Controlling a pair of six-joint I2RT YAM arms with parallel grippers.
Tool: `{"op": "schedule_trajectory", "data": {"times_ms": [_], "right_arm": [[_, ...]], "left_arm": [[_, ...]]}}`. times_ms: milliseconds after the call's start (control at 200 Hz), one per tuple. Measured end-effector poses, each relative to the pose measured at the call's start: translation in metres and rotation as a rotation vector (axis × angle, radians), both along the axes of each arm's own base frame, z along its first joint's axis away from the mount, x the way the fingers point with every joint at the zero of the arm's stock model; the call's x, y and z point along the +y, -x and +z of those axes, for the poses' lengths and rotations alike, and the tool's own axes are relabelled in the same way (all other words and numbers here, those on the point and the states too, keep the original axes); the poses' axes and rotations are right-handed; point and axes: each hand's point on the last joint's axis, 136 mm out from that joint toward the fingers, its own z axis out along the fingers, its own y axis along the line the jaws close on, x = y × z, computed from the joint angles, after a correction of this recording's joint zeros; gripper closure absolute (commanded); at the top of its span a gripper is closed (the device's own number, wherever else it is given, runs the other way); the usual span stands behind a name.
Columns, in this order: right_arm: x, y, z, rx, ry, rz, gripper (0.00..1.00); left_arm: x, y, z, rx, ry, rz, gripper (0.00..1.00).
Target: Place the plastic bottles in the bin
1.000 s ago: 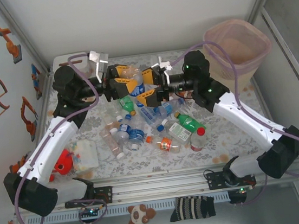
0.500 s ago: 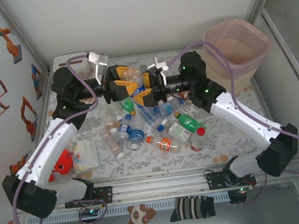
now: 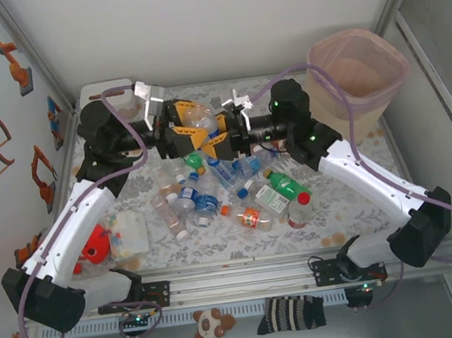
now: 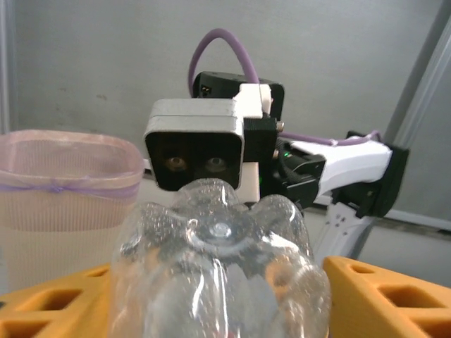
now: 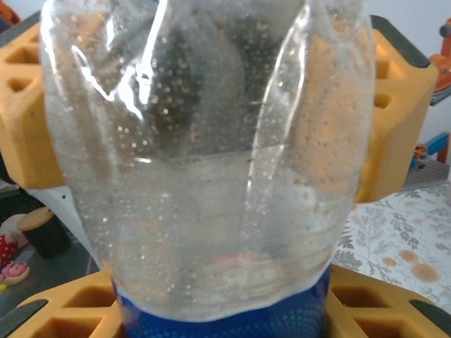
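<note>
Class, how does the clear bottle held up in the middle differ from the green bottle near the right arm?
The clear bottle is held off the table between the two grippers; the green bottle lies on the table. The clear bottle is see-through with a blue label; the green bottle is tinted green. Both are outside the bin.

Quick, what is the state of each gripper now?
Left gripper: opening to let go of a clear bottle.
Right gripper: closed on the same bottle, at its blue label.

Showing white shells [image 3: 72, 225] over black joints [image 3: 102, 135], trailing purple cables [image 4: 224, 32], ending in an orange left pincer [image 3: 194, 120] and right pincer [image 3: 210, 135].
</note>
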Motion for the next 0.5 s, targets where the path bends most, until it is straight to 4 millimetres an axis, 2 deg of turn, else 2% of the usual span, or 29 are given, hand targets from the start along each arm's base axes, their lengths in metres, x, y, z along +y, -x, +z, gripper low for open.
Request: {"op": "schedule_trajectory", "data": {"times_ms": [70,190,260,356,501], "right_arm": [[-0.002,-0.005,0.001,-0.002,0.013,-0.033,0.56],[-0.008,-0.017,0.007,-0.009,0.032,-0.108,0.57],[-0.016,-0.032,0.011,-0.009,0.044,-0.18,0.57],[-0.036,-0.061,0.014,-0.002,0.067,-0.319,0.57],[-0.084,-0.112,0.018,0.034,0.089,-0.567,0.58]], "left_arm": [[0.006,-0.006,0.0,0.003,-0.003,0.037,0.15],[0.023,-0.021,0.005,0.004,0.001,0.136,0.14],[0.036,-0.032,0.007,0.004,0.002,0.214,0.13],[0.053,-0.051,0.002,0.011,-0.019,0.342,0.13],[0.072,-0.079,-0.027,0.06,-0.126,0.517,0.13]]}}
